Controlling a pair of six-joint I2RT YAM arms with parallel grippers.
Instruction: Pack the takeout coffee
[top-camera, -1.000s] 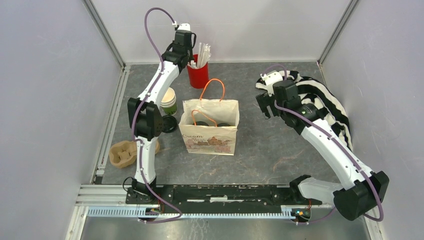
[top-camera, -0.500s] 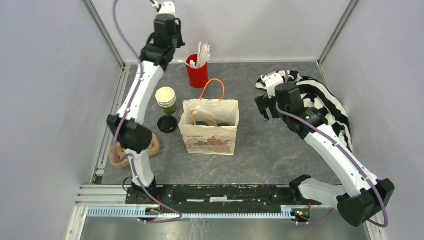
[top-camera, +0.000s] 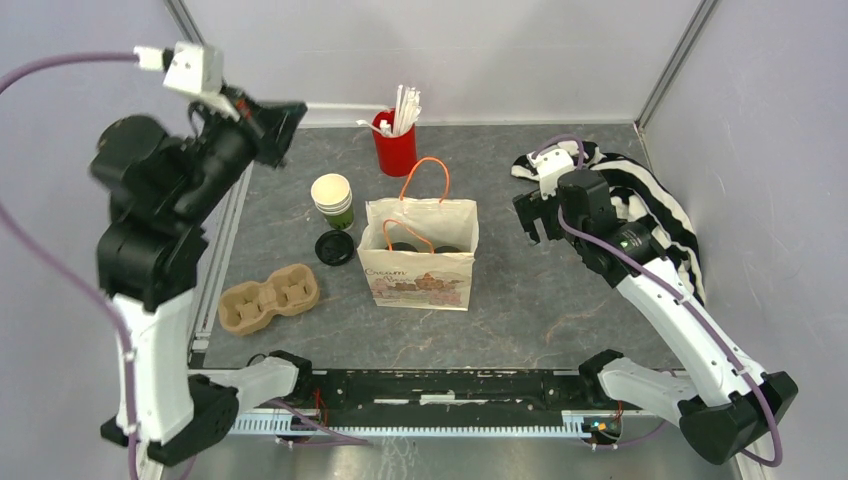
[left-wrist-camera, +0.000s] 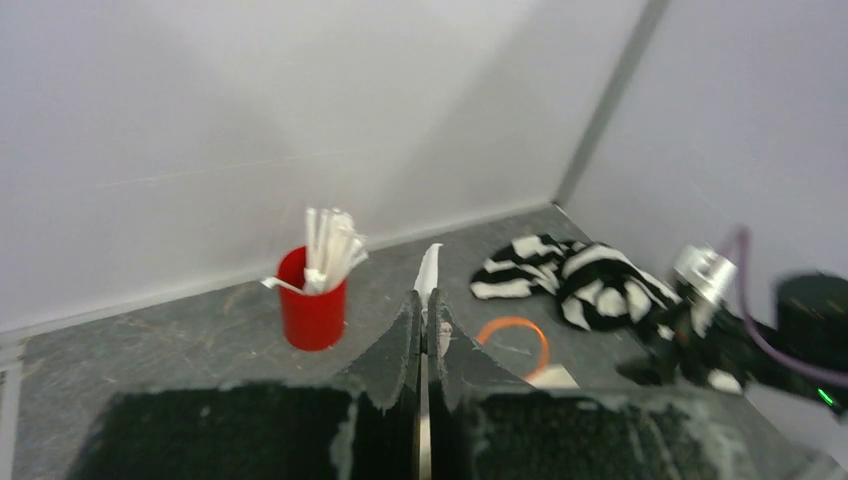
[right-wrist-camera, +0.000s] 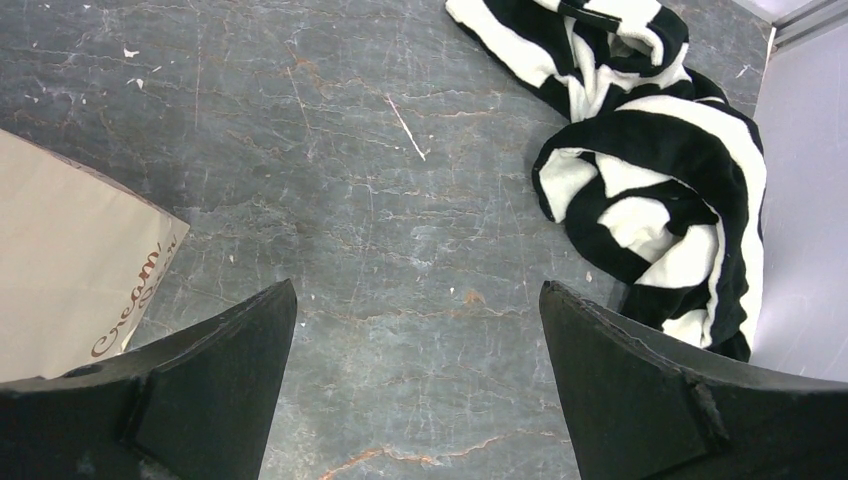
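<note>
1. Top view: two cups capped with round black plastic lids (top-camera: 403, 246) stood inside the cream paper bag with orange handles (top-camera: 418, 270). The left gripper (top-camera: 282, 114) hung high, well left of the bag, and the right gripper (top-camera: 527, 215) was near its right side.
2. Left wrist: the fingers (left-wrist-camera: 398, 345), pressed together, pinched a thin white stick (left-wrist-camera: 430, 270).
3. Right wrist: the fingers (right-wrist-camera: 215, 370) stood wide apart, empty, right of the bag.

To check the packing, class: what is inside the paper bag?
Inside the paper bag, two black lids show; the bag's walls hide whatever sits beneath them.

Red cup (top-camera: 396, 152), white stick (left-wrist-camera: 429, 268), black-and-white striped cloth (top-camera: 650, 200), cream bag (top-camera: 418, 268)
</note>
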